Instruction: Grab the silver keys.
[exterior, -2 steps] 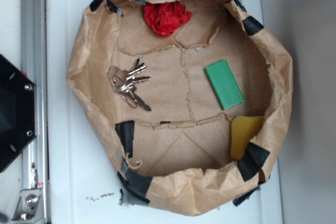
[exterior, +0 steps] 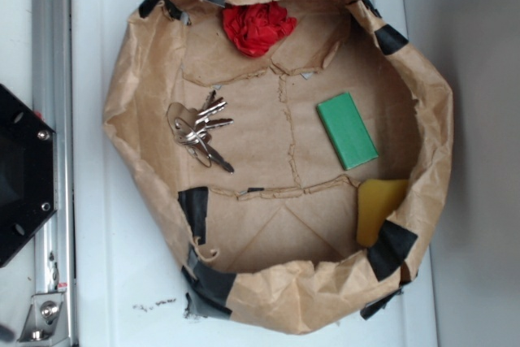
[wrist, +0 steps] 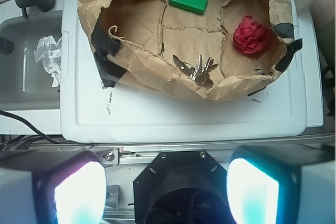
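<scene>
The silver keys lie fanned out on the floor of a brown paper basin, near its left wall. In the wrist view the silver keys rest just inside the basin's near wall. My gripper hangs well back from the basin, over the robot's black base, its two fingers wide apart with nothing between them. The exterior view does not show the gripper.
Inside the basin are a green block, a crumpled red piece and a yellow piece. The basin sits on a white surface. The black robot base and a metal rail lie at the left. Crumpled white paper sits in a side tray.
</scene>
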Available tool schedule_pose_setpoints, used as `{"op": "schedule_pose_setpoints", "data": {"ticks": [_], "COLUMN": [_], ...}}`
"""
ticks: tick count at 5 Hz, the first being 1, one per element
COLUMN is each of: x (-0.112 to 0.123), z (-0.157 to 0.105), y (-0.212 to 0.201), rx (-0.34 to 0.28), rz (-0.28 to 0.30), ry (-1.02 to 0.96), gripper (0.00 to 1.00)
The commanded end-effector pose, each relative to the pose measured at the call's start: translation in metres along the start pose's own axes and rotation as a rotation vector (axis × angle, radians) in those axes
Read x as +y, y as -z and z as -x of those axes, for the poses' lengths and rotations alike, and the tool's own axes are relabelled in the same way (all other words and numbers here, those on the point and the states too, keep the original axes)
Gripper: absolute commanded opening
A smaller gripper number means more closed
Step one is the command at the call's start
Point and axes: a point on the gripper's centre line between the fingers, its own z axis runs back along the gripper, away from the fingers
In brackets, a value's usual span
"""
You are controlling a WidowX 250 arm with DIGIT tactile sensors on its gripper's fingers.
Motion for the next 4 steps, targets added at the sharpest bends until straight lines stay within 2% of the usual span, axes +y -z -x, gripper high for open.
{"op": "schedule_pose_setpoints", "data": {"ticks": [1,2,3,4], "x": [-0.001,0.006,0.020,0.042], "z": [-0.046,-0.065,-0.091,-0.103], "y": [0.013,0.021,0.042,0.061], "rx": [-0.022,-0.003,0.037,0.082], "rz": [-0.064,-0.082,-0.076,-0.046], "ry": [0.166,0.189,0.203,0.171], "gripper": [1.00,1.00,1.00,1.00]}}
